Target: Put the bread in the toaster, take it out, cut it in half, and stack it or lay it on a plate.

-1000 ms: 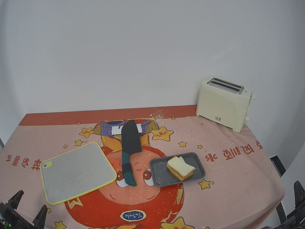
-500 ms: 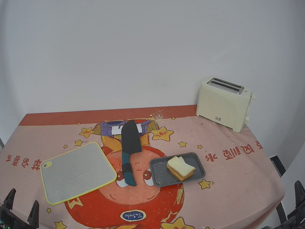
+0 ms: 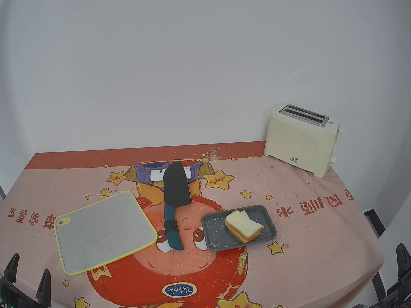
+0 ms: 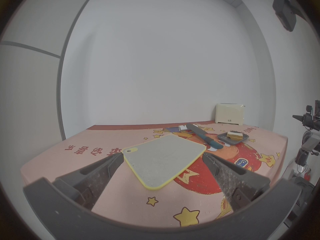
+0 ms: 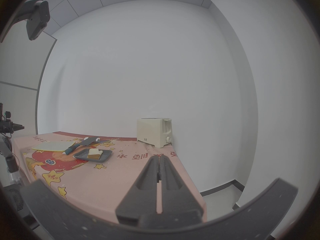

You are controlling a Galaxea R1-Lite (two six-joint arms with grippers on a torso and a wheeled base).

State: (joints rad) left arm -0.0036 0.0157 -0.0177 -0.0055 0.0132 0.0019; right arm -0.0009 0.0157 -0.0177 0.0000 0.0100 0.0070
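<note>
Two stacked bread halves (image 3: 243, 226) lie on a dark grey plate (image 3: 262, 214) right of the table's middle. A cream toaster (image 3: 302, 138) stands at the far right corner, its slots empty. A black-bladed knife (image 3: 175, 195) with a teal handle lies flat between the plate and a grey cutting board (image 3: 105, 232). My left gripper (image 3: 28, 272) sits low at the near left corner, open and empty (image 4: 163, 155), facing the board (image 4: 163, 155). My right gripper (image 3: 401, 257) hangs off the near right edge, shut with nothing in it (image 5: 159, 157).
A cartoon-print cloth covers the table (image 3: 312, 236), with crumbs scattered near the toaster and the far edge. A white card (image 3: 159, 175) lies under the knife tip. A plain white wall stands close behind the table.
My left gripper has moved only slightly at the near left corner. Bread, knife, board and toaster have not moved.
</note>
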